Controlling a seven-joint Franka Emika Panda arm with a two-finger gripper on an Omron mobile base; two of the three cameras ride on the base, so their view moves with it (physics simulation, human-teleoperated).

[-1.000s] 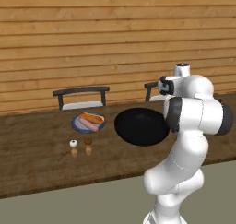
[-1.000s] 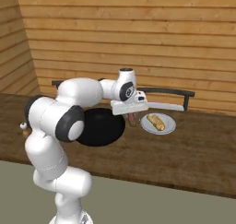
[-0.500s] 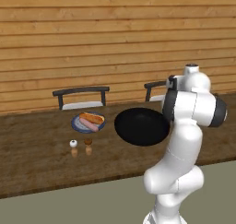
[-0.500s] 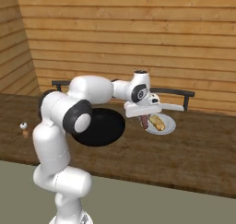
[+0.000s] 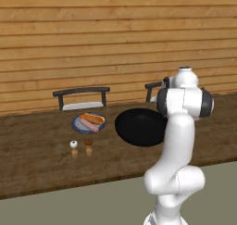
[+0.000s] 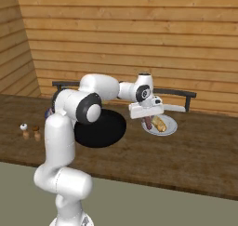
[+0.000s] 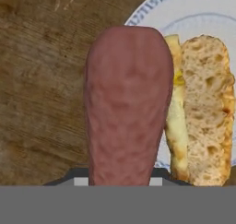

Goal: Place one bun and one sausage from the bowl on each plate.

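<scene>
Since a second ago the arm has swung further right, carrying the end effector (image 6: 148,119) from over the rim of the bowl (image 6: 100,129) to above the near edge of the right plate (image 6: 168,128). The base cameras have not shifted, and the things on the surface (image 6: 195,150) lie as before.

From left to right in the left base view: two small shakers (image 5: 81,145), one white-topped, one brown-topped, stand side by side on the dark, grainy wooden surface. Behind them the left plate (image 5: 75,123), round, flat and blue-grey, holds a golden bun (image 5: 92,118) and a pink sausage (image 5: 89,124) lying side by side. Next comes the bowl, wide, shallow, matt black.

The end effector is clamped narrowly on a second sausage (image 7: 129,105), a blunt, reddish-brown cylinder with a dimpled skin, hanging over the edge of the right plate. On that plate lies a second bun (image 7: 205,108), split, crumbly, with a golden crust and pale yellow filling, just beside the sausage.
</scene>
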